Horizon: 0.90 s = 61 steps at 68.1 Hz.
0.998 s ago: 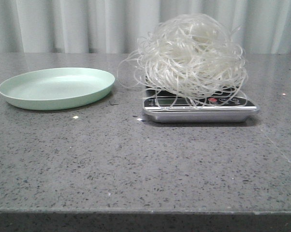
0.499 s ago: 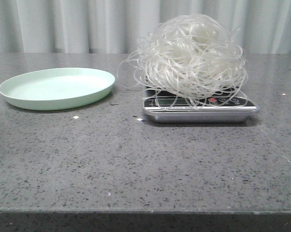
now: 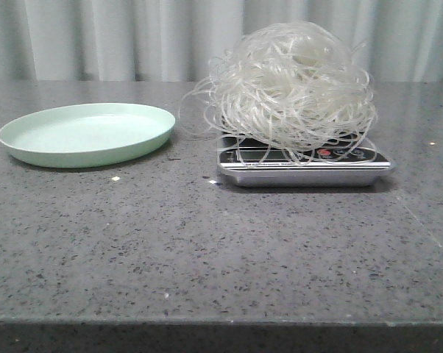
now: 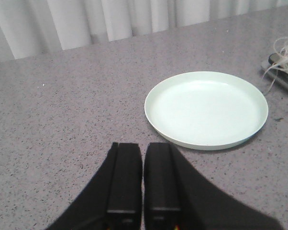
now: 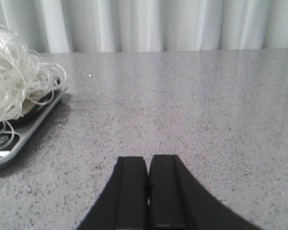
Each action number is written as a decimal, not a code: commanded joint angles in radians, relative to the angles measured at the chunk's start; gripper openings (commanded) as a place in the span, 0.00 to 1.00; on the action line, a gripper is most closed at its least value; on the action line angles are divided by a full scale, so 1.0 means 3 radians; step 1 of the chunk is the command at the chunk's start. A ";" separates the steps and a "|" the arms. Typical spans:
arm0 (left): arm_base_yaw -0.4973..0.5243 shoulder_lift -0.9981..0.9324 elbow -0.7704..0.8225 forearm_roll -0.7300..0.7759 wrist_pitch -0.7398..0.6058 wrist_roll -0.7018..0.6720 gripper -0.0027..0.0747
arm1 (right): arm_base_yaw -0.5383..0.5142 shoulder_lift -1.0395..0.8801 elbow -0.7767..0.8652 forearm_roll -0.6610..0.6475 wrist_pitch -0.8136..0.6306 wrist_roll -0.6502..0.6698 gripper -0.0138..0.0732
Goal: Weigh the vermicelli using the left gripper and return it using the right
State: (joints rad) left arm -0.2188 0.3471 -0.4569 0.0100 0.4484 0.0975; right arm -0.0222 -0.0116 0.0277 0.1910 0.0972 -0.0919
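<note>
Now vermicelli (image 3: 291,84) — fluffy whitish tangle, heaped on scale (image 3: 304,166), left tool (image 4: 143,179), right tool (image 5: 148,189) clenched, empty.

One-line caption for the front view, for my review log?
Vermicelli heaped on the scale, pale green plate bare to its left, neither hand in frame.

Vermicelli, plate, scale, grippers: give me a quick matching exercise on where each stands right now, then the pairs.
1. vermicelli
2. plate
3. scale
4. left gripper and right gripper

a. holds nothing, left of the scale
b. shut, holding nothing
c. piled on the scale
d. right of the plate, noodles draped over its display

Pairs: 1-c, 2-a, 3-d, 4-b
</note>
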 commanded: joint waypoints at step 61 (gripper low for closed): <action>0.0006 -0.0067 0.0029 0.0000 -0.0685 -0.0162 0.21 | 0.0168 0.2627 -0.3663 0.0359 0.1731 -0.0243 0.33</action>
State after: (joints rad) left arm -0.2188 0.3208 -0.4234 0.0116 0.3260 0.0598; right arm 0.0100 0.6340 -0.8822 0.2878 0.5161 -0.1074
